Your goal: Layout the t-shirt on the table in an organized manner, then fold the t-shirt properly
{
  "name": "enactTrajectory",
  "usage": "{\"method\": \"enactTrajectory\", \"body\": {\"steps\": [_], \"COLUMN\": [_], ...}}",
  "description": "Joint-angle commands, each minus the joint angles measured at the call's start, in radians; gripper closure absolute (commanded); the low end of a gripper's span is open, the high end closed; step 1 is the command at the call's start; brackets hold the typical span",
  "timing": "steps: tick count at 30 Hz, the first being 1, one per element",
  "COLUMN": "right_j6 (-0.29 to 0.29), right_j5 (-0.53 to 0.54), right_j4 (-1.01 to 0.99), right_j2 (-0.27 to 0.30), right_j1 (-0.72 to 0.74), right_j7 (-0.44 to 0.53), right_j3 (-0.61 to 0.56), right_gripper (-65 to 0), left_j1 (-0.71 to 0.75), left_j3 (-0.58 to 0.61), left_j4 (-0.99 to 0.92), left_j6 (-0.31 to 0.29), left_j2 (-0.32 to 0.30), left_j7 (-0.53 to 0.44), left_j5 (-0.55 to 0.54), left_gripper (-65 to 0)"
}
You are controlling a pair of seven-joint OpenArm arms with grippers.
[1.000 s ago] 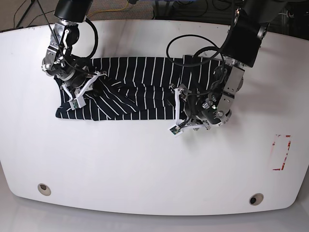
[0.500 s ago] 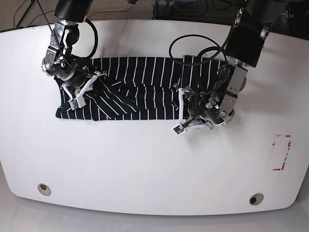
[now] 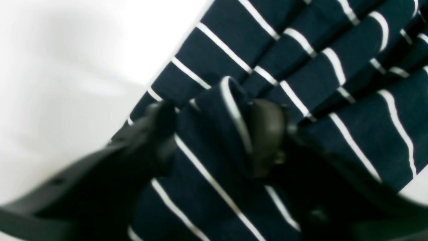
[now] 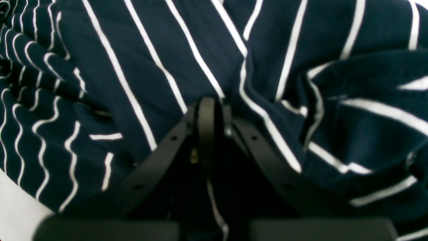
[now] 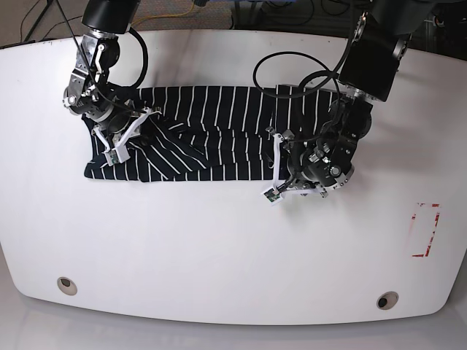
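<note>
The t-shirt, dark navy with thin white stripes, lies spread and creased across the far middle of the table. My left gripper sits at the shirt's near right edge. In the left wrist view its fingers stand apart with a raised fold of the t-shirt bunched between them, but my left gripper does not yet grip the cloth. My right gripper rests on the shirt's left part. In the right wrist view my right gripper is shut, with creases of the t-shirt running into its tips.
A red-marked rectangle sits near the table's right edge. Two metal-ringed holes lie near the front edge. Black cables loop above the left arm. Bare white tabletop stretches in front of the shirt.
My left gripper's jaws are closing in on a fold at the shirt's near right edge, and that arm shifted slightly right. The right arm has stayed put.
</note>
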Motion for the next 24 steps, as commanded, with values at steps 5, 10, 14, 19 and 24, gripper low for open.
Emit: {"method": "enactTrajectory", "body": {"steps": [5, 10, 14, 19, 24], "right_j6": [-0.001, -0.001, -0.001, -0.001, -0.001], "right_j5": [0.004, 0.004, 0.004, 0.004, 0.004], "right_j4": [0.014, 0.014, 0.014, 0.014, 0.014], "right_j2": [0.007, 0.007, 0.007, 0.007, 0.007], "right_j1": [0.009, 0.009, 0.009, 0.009, 0.009], "right_j7": [0.001, 0.001, 0.001, 0.001, 0.001], "right_j3": [0.004, 0.005, 0.005, 0.007, 0.007], "right_gripper": [-2.2, -2.2, -2.2, -2.2, -2.2], "left_j1": [-0.025, -0.025, -0.027, -0.042, -0.065], "left_j3": [-0.003, -0.003, -0.002, -0.002, -0.002], "left_j4": [0.014, 0.014, 0.014, 0.014, 0.014], "left_j6": [-0.003, -0.003, -0.004, -0.004, -0.004], "left_j2": [-0.001, -0.001, -0.001, 0.001, 0.002], "left_j7": [-0.014, -0.014, -0.017, -0.017, -0.017], "left_j5": [0.003, 0.003, 0.003, 0.000, -0.001], "left_gripper": [-14.3, -9.7, -4.6, -1.8, -1.7]}}
